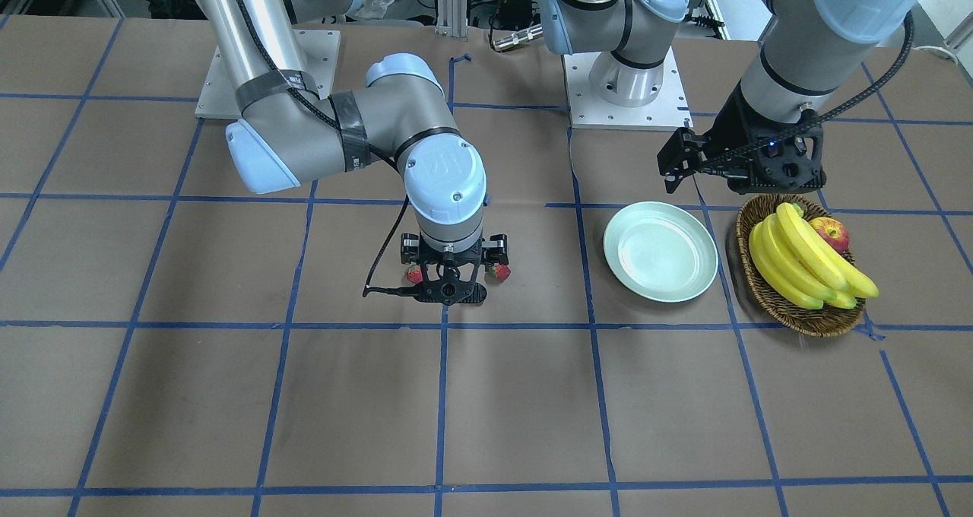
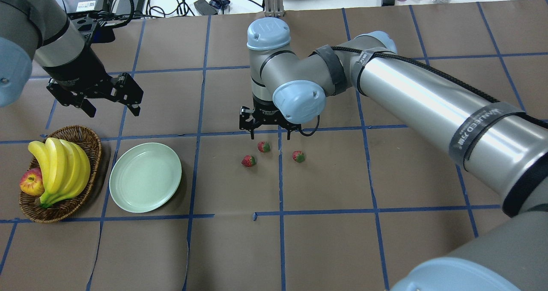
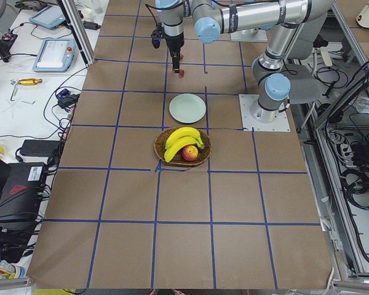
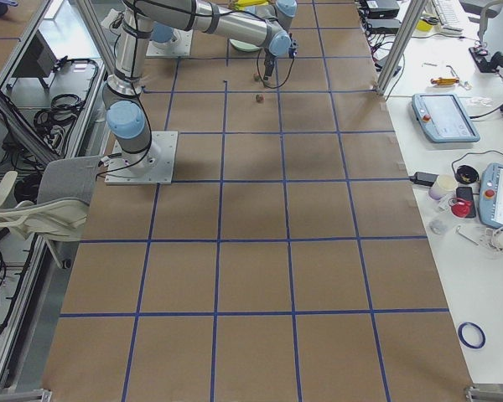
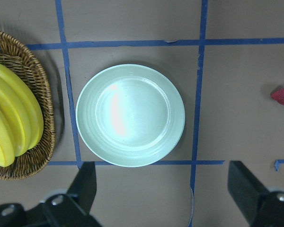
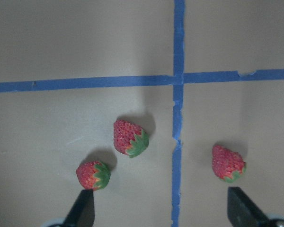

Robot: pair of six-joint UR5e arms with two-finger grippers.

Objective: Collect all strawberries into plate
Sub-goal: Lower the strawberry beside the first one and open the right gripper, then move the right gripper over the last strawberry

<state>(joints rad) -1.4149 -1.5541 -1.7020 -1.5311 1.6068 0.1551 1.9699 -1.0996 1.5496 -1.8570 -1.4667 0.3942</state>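
Observation:
Three strawberries lie on the brown table in the overhead view: one (image 2: 263, 146), one (image 2: 248, 161) and one (image 2: 298, 156). All three show in the right wrist view: one (image 6: 130, 137), one (image 6: 93, 175) and one (image 6: 228, 163). My right gripper (image 2: 271, 135) hangs open just above and behind them, empty. The mint-green plate (image 2: 145, 177) lies empty to their left. It also shows in the left wrist view (image 5: 130, 115). My left gripper (image 2: 114, 110) is open and empty, raised above the table behind the plate and basket.
A wicker basket (image 2: 92, 147) with bananas (image 2: 60, 167) and an apple (image 2: 31, 182) stands just left of the plate. The right arm's long links (image 2: 428, 98) stretch over the table's right half. Blue tape lines grid the brown surface.

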